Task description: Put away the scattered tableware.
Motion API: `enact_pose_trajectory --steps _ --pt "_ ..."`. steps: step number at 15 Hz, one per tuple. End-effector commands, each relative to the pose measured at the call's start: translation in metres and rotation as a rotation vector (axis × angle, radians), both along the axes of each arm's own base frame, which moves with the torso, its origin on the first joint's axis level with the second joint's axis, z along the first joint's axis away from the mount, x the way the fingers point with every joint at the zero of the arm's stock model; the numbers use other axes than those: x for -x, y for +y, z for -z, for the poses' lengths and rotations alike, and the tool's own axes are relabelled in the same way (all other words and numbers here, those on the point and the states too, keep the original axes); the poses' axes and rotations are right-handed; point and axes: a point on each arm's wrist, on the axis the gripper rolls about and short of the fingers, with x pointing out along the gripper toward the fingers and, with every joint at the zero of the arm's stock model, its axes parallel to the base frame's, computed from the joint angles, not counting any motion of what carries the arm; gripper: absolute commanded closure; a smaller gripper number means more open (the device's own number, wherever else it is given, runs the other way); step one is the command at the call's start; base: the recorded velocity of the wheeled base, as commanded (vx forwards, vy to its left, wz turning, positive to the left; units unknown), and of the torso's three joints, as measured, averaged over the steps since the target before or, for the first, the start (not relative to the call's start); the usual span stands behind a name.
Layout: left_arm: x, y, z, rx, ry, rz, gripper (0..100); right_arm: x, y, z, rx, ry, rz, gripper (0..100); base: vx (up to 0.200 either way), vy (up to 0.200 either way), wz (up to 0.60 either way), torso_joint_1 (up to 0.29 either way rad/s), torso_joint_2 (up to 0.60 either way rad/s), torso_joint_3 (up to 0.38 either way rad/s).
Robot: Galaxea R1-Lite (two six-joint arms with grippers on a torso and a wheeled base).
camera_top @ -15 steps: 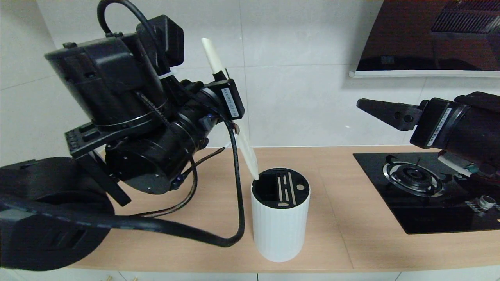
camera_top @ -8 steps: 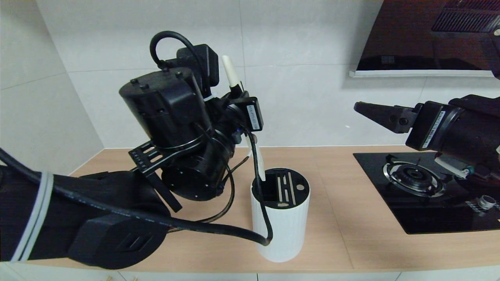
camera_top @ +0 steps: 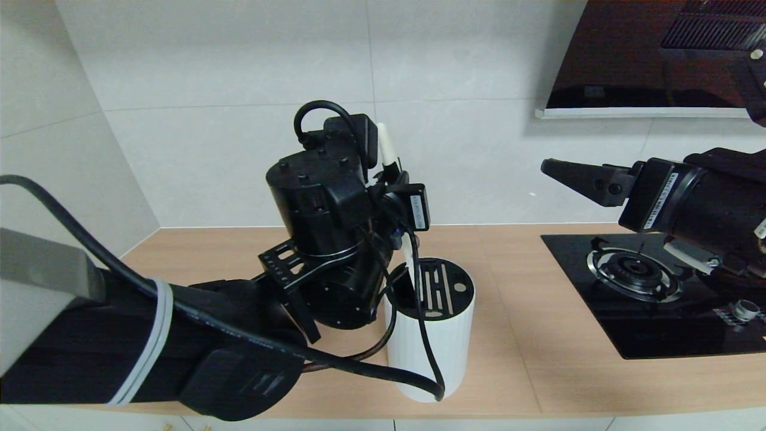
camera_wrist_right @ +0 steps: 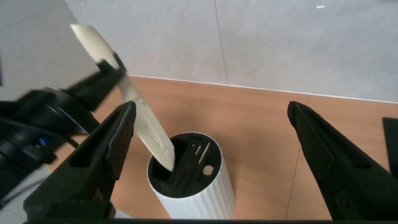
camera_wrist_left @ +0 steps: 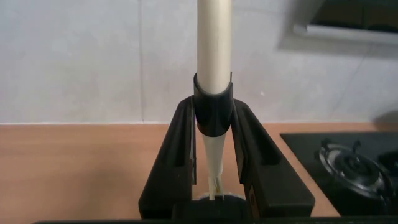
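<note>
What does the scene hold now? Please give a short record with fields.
Holder: white ribbed cylindrical holder with black slotted top, upright on wooden counter
Knife: cream-handled white-bladed knife, tilted, tip inside holder's large opening
Left gripper: shut on knife at its black collar, above holder
Right gripper: open, empty, raised apart from holder
Stove: black glass gas stove, on robot's right

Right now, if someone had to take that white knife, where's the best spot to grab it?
Take the knife by its cream handle, on the bare end poking out past the left tool, and come in from the side. The handle is round and free there. The blade is thin, probably sharp, and slants down with its tip inside the white holder.
</note>
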Motion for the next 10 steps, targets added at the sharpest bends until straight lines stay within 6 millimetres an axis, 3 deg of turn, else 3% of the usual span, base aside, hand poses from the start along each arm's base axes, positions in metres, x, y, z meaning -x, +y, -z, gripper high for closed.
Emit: enact_pose_trajectory --steps 1,10 --pt "-0.004 -0.005 0.012 -0.022 0.023 -0.001 100 -0.001 0.001 0.001 0.002 0.002 0.0 0 0.0 0.0 0.0 0.0 0.0 0.0" --pt "0.001 -0.017 0.038 -0.065 0.082 0.035 100 -0.001 0.001 0.002 0.005 0.006 0.0 0 0.0 0.0 0.0 0.0 0.0 0.0"
